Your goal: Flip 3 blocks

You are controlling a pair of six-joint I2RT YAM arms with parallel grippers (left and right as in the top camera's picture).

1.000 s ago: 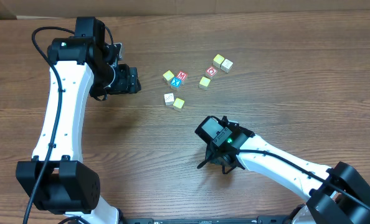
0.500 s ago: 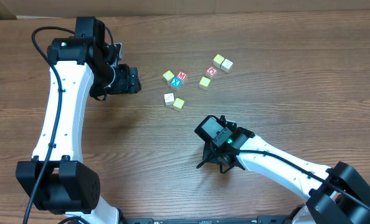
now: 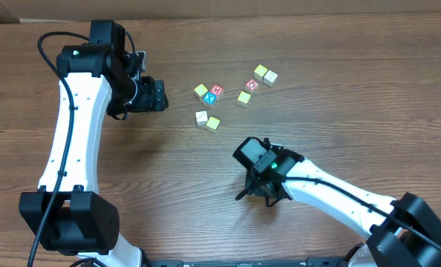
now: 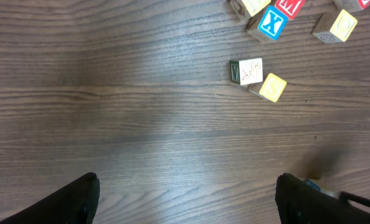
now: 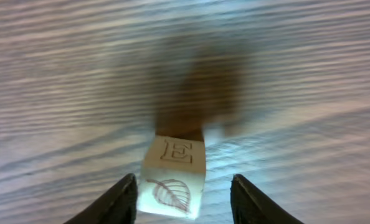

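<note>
The right gripper (image 5: 183,198) points down at the table (image 3: 369,111), which is brown wood with a fine straight grain. It stands at the near side, a little right of the middle. Between its dark jaws rests the E block (image 5: 174,177), a small pale cube with sharp edges. One face carries a printed letter E, and the face next to it has a thin drawn leaf. The jaws are released. A clear gap shows at one side of the cube, and at the other side the jaw is just beside it, so I cannot tell if it touches. The cube sits on the table in a soft blurred shadow.

The left gripper (image 4: 185,199) hangs over bare wood at the far left. Its jaws are spread wide and hold nothing.

The other cubes lie well apart from both grippers, toward the far middle. The white block (image 4: 250,71) has a faint scribbled drawing on top, and the yellow block (image 4: 273,87) touches its corner. Farther away are the blue X cube (image 4: 271,22), the red M cube (image 3: 217,90) and the red O cube (image 3: 252,84), with some cream and yellow cubes around them.
</note>
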